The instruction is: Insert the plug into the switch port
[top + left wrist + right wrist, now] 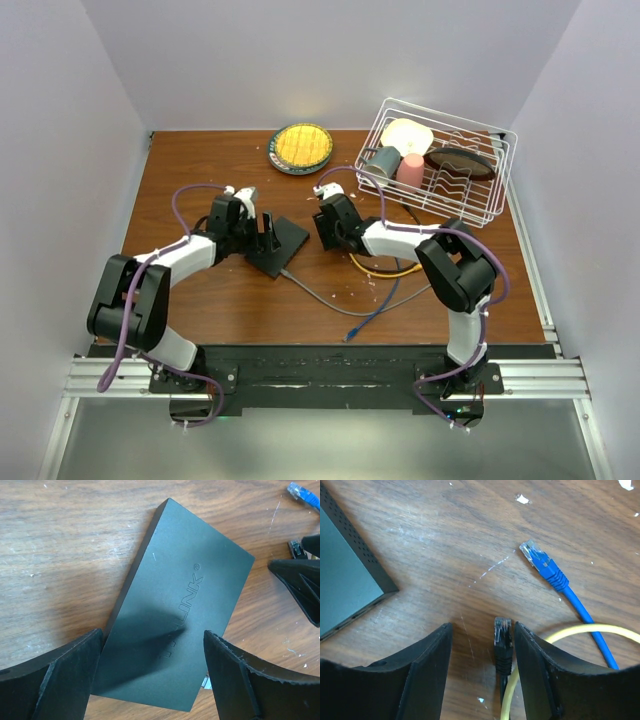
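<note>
The right pincer [482, 627] – spread, the black plug [503, 636] between its fingers, crowding one – should centre on it before pinching squarely.

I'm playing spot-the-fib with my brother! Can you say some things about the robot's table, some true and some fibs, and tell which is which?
1. A black plug sits between the right gripper's fingers. True.
2. That plug is pushed into the black switch box. False: it lies on the table, apart from the box.
3. The blue plug lies loose on the table. True.
4. The left gripper is shut tight. False: its fingers stand wide open over the box.
</note>
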You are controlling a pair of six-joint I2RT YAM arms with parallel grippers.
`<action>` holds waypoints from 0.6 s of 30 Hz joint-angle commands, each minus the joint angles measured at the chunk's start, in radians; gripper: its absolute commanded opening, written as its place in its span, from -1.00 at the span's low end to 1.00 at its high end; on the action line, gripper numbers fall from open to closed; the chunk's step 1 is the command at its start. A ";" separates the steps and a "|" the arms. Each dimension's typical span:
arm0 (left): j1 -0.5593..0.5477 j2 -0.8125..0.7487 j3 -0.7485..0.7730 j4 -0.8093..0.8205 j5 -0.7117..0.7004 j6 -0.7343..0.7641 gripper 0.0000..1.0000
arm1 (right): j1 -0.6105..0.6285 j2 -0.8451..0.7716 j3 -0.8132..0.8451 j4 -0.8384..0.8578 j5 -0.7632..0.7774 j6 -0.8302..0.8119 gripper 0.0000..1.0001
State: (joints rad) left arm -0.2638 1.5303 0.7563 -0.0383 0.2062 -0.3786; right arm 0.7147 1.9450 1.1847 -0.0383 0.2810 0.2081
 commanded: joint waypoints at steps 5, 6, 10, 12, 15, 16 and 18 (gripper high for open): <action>-0.002 0.028 -0.002 0.023 0.059 0.020 0.72 | 0.000 0.003 0.033 -0.046 0.035 0.005 -0.15; -0.002 0.030 -0.002 0.020 0.059 0.020 0.72 | -0.001 0.000 0.029 -0.058 0.032 0.008 -0.15; -0.002 0.019 -0.002 0.012 0.042 0.021 0.72 | -0.003 -0.024 -0.010 -0.086 0.035 0.036 -0.16; -0.002 0.010 0.000 0.005 0.029 0.020 0.72 | -0.004 -0.047 -0.037 -0.097 0.030 0.043 -0.15; -0.002 -0.004 0.005 -0.005 0.021 0.017 0.72 | -0.003 -0.073 -0.065 -0.120 0.030 0.051 -0.12; -0.002 -0.009 0.005 -0.005 0.021 0.017 0.72 | -0.003 -0.081 -0.068 -0.127 0.030 0.053 -0.11; -0.002 -0.019 0.003 -0.006 0.012 0.017 0.72 | -0.003 -0.095 -0.083 -0.141 0.032 0.053 -0.10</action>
State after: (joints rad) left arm -0.2638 1.5520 0.7551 -0.0406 0.2218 -0.3737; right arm 0.7128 1.8996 1.1374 -0.0906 0.2985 0.2462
